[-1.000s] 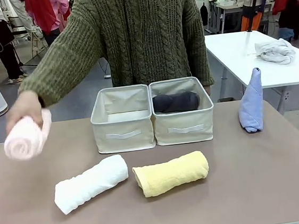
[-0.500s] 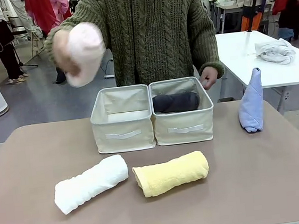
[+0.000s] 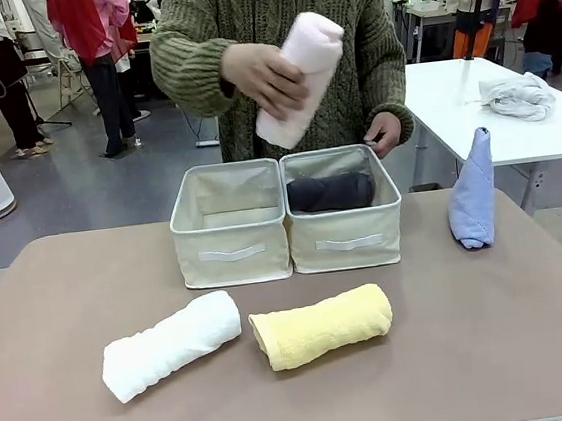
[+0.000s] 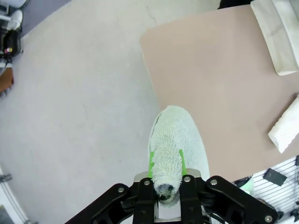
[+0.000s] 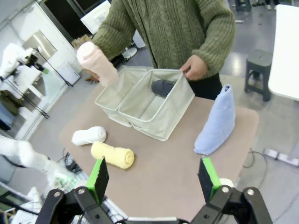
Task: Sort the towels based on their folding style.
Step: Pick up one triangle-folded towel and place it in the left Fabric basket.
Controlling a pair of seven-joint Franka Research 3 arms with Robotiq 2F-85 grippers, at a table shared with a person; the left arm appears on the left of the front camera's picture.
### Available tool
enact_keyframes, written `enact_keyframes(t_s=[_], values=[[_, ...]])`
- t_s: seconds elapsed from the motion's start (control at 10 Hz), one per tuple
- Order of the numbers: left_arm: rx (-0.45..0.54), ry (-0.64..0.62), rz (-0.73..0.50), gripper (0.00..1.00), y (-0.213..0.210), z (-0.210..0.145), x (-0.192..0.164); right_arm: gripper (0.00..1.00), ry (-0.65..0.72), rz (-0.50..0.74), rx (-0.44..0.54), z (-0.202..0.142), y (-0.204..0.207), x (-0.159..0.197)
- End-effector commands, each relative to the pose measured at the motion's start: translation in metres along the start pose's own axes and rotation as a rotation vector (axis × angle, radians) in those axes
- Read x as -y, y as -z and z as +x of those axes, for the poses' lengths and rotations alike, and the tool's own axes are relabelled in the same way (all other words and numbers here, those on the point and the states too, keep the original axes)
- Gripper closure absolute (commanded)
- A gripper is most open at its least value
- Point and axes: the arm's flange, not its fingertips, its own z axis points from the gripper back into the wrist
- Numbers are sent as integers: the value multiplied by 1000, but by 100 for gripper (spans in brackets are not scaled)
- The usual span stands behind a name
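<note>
Six terry towels: one clamped in the left jaws, one held in a person's hand over the bins.
The pale teal cone-folded terry towel (image 4: 175, 140) is pinched between the green pads of the left gripper (image 4: 166, 162), running straight out ahead of the jaws toward the edge of the brown table (image 4: 219, 70); the right gripper (image 5: 153, 177) stands wide open and empty; ahead of it, nearer the finger at picture right, the periwinkle blue cone-folded towel (image 5: 215, 122) stands upright; just beyond the other finger lies the yellow rolled towel (image 5: 112, 155), and past that the white rolled towel (image 5: 88, 135); farther ahead two beige fabric bins (image 5: 159, 121) stand side by side, the dark grey rolled towel (image 5: 162, 86) in the one nearer the cone; a person's hand (image 3: 259, 77) holds the pink rolled towel (image 3: 309, 47) tilted above them; the other hand (image 3: 383, 131) touches that bin's far rim.
</note>
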Motion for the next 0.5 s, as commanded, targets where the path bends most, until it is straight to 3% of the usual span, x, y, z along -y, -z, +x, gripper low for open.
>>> enact_keyframes(t_s=[0.0,0.4], values=[[-33,123,48,84,-10,38,28,0,-13,17,20,0,0,0],[-78,270,81,84,11,80,110,0,-13,17,20,0,0,0]])
